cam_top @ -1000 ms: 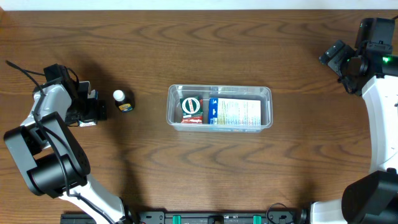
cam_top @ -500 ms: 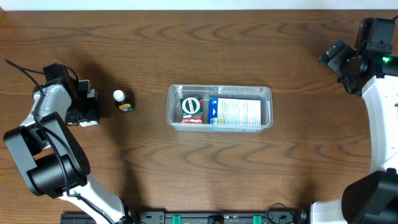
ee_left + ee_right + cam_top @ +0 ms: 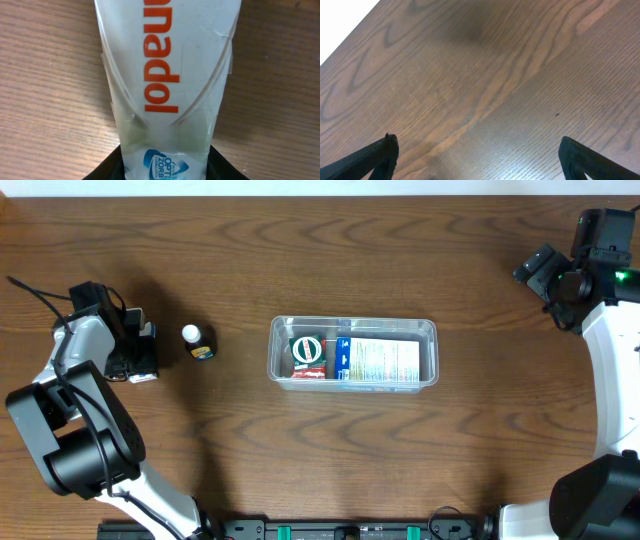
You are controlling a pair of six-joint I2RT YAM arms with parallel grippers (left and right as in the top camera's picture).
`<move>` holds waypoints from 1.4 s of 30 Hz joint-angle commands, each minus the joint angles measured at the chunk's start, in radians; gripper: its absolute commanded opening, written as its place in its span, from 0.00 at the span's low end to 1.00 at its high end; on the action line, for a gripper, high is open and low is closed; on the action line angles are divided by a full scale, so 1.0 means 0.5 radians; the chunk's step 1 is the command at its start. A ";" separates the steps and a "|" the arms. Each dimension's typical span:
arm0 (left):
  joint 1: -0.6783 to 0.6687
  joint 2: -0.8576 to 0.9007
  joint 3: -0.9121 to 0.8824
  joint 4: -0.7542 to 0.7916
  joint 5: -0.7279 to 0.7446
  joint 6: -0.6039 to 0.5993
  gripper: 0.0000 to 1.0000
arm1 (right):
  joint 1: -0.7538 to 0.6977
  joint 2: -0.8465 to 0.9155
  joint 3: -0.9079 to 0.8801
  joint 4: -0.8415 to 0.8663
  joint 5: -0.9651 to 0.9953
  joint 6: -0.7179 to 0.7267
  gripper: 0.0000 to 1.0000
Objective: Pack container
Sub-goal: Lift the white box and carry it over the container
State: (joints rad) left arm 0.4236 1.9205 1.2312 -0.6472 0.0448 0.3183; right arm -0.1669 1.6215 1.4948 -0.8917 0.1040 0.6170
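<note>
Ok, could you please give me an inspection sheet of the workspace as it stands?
Surface: brown wooden table.
Job's things: clear container mid-table, holding boxes and a round green-white item.
Clutter: small white-capped bottle left of the container.
Grippers: left gripper shut on Panadol box; right gripper open, empty.
Cables: black cable at far left.
Surroundings: white strip beyond the far edge.

A small bottle [image 3: 197,342] stands on the desk [image 3: 300,450] between the left claw [image 3: 145,355], gripping a packet [image 3: 165,75], and the container [image 3: 353,323]. Boxes [image 3: 375,361] cover most of the container's floor.
</note>
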 commanded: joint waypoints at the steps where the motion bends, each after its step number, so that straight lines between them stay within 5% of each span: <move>1: 0.005 -0.150 0.074 -0.005 -0.014 -0.114 0.38 | -0.008 0.001 0.005 0.002 0.008 -0.017 0.99; 8: 0.005 -0.539 0.153 0.005 0.194 -0.323 0.38 | -0.008 0.001 0.005 0.002 0.008 -0.017 0.99; 14: -0.025 -0.859 0.153 0.087 1.044 -0.422 0.34 | -0.008 0.001 0.005 0.002 0.007 -0.018 0.99; 18: -0.199 -0.947 0.153 0.140 1.323 -0.441 0.33 | -0.008 0.001 0.005 0.002 0.008 -0.018 0.99; 26: -0.888 -0.913 0.153 0.287 1.302 -0.282 0.33 | -0.008 0.001 0.005 0.002 0.008 -0.017 0.99; 32: -1.402 -0.850 0.153 0.407 0.730 0.089 0.33 | -0.008 0.001 0.005 0.002 0.008 -0.017 0.99; 42: -1.844 -0.607 0.147 0.400 0.490 0.240 0.33 | -0.008 0.001 0.005 0.002 0.008 -0.018 0.99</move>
State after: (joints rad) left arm -0.4664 1.5860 1.2930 -0.4458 0.3351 0.3985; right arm -0.1669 1.6215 1.4948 -0.8917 0.1040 0.6170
